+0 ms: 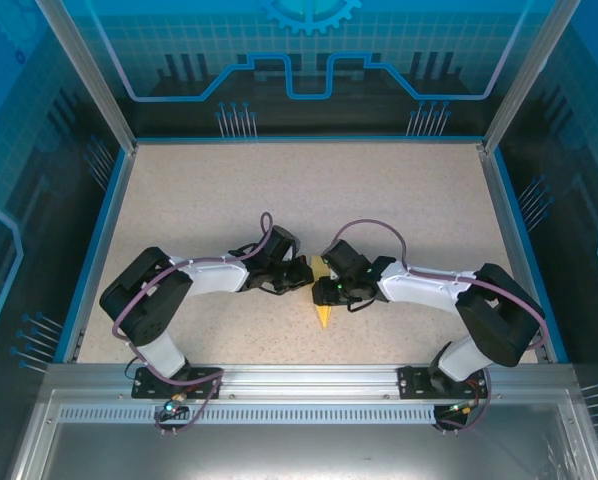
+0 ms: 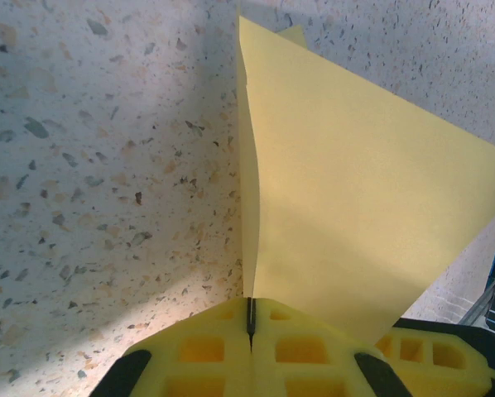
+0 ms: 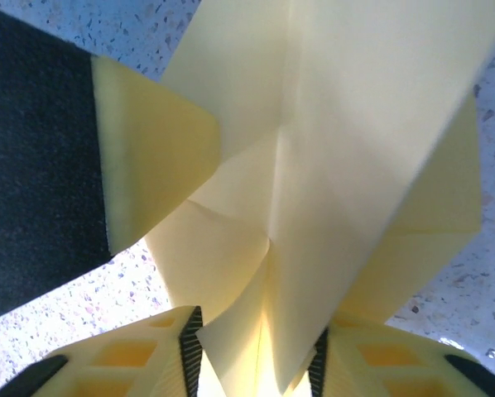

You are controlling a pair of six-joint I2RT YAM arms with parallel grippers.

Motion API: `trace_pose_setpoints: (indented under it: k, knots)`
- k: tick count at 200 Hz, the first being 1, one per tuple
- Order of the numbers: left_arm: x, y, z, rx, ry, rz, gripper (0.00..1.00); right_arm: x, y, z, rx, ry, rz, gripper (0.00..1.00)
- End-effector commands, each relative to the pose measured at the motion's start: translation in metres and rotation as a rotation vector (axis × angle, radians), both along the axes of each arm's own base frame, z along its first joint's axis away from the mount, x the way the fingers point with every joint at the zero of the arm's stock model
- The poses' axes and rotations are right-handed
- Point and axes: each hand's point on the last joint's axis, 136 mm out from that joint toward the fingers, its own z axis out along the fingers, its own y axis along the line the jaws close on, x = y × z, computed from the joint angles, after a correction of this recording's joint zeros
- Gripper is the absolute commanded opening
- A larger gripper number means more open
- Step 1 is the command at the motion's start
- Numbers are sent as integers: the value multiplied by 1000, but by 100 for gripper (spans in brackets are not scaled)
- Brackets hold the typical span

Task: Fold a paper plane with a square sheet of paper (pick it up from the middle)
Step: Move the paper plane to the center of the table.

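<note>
Left jaws: fully closed on the paper plane (image 2: 355, 190). The two yellow pads (image 2: 206, 347) meet at a thin seam and the paper's edge rises straight out of it.

Right jaws: partly apart, with folded layers of the paper standing between the ribbed pads (image 3: 132, 356). I cannot tell whether the pads press on it. In the right wrist view, one left finger (image 3: 148, 157), a yellow pad on black, touches the paper (image 3: 314, 124) from the left.

Paper: pale yellow and creased, held up between the two wrists. In the top view its pointed tip (image 1: 323, 315) sticks out toward the near edge, just below where the jaws meet. It sits a little near of the desk's centre.

Desk (image 1: 279, 190): pale speckled stone-look surface with dark and tan flecks (image 2: 90, 165), matte. The paper casts a soft shadow on it.

Room: blue-rimmed enclosure with aluminium corner posts and translucent blue wall panels. The far panel is printed with circuit-style lines and a gear outline (image 1: 309, 12).

Clearance: the far half of the desk is bare. The paper is well apart from the left, right and far rims. The arm bases are bolted to the near rail.
</note>
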Motion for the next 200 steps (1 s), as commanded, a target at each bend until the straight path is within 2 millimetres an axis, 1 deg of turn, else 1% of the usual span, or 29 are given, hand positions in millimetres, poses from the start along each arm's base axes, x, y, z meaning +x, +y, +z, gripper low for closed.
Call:
trace_pose_setpoints:
  k: [1,21,60,90,105,122,134,148,151,163,171,182,200]
  knots:
    - [5,2,1,22,-24,-6,1,1,-7,-3,-28,7,-19,34]
    - [5,2,0,23,-23,-5,1,1,-9,-4,-45,6,-23,25]
    - [5,2,0,23,-23,-2,3,1,-6,-11,-79,16,-16,25]
    - [6,3,3,27,-27,5,10,2,-4,-14,-104,19,-16,26]
    - [7,5,8,33,-36,12,15,3,-6,-13,-113,17,-22,23]
    - [10,11,17,58,-55,32,27,5,-9,-8,-131,4,-30,17]
    - [13,17,24,82,-73,53,40,7,-14,-3,-156,-13,-38,11]
    - [16,29,33,121,-92,88,56,8,-25,0,-207,-34,-40,9]
    - [17,32,34,131,-96,96,59,14,-22,8,-203,-52,-41,9]
    - [18,43,40,175,-110,123,70,17,-29,15,-245,-76,-35,8]
    - [19,52,43,217,-122,148,76,19,-34,19,-273,-91,-33,8]
    - [19,65,46,273,-134,177,81,22,-41,20,-310,-102,-31,8]
    - [19,85,48,355,-144,230,88,25,-48,17,-352,-104,-29,8]
